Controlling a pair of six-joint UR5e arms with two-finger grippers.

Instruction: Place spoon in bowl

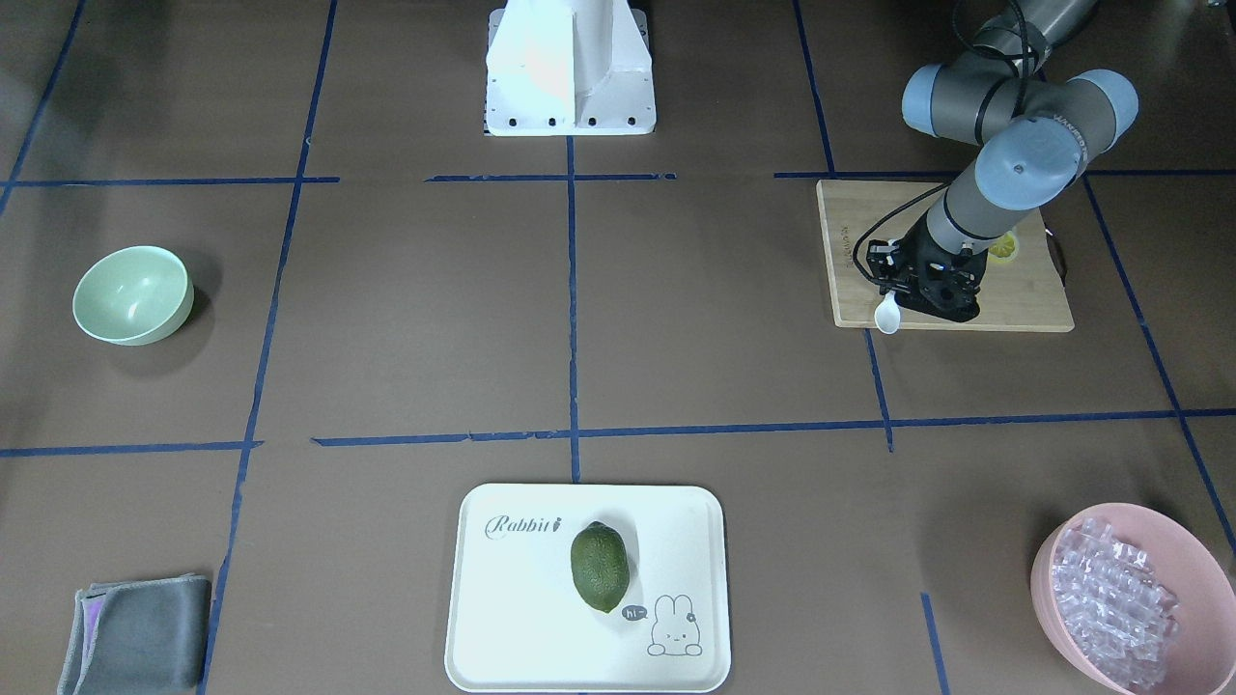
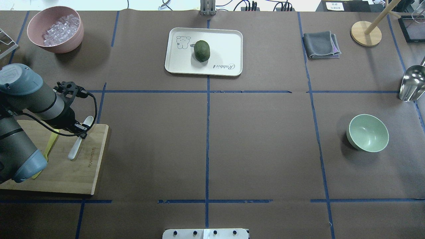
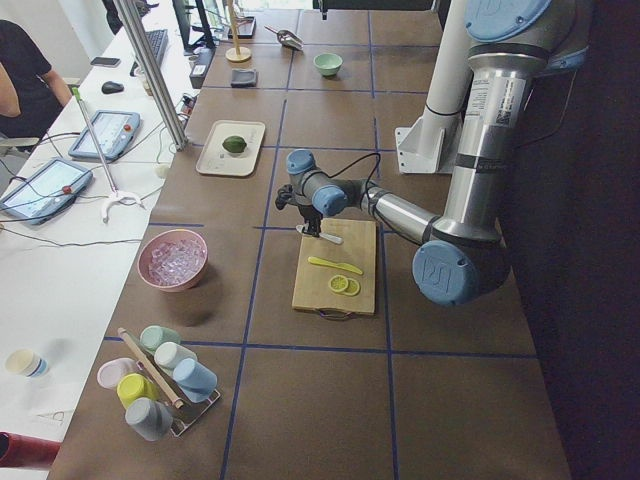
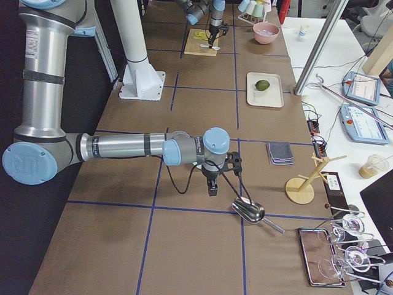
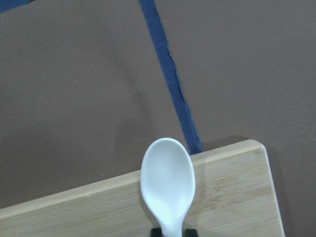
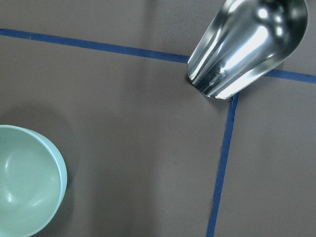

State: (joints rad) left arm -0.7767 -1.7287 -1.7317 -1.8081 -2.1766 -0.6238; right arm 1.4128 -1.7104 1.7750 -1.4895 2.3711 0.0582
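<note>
The white spoon [image 2: 79, 141] lies slanted on the wooden cutting board [image 2: 66, 172] at the table's left. Its scoop [image 5: 168, 177] pokes past the board's far edge. My left gripper [image 2: 80, 130] is down on the spoon's neck, and its black fingertips sit tight on either side of it in the left wrist view. The mint-green bowl [image 2: 368, 132] stands empty far to the right and also shows in the right wrist view [image 6: 24, 182]. My right gripper [image 4: 212, 184] hovers near the bowl. It shows only in the exterior right view, so I cannot tell whether it is open or shut.
A yellow-green knife [image 2: 49, 146] and lemon slices [image 1: 1004, 246] lie on the board. A pink bowl of clear pieces [image 2: 55, 28], a white tray [image 2: 229, 39] with a green fruit, a grey cloth [image 2: 321, 44] and a metal scoop [image 2: 411, 83] stand around.
</note>
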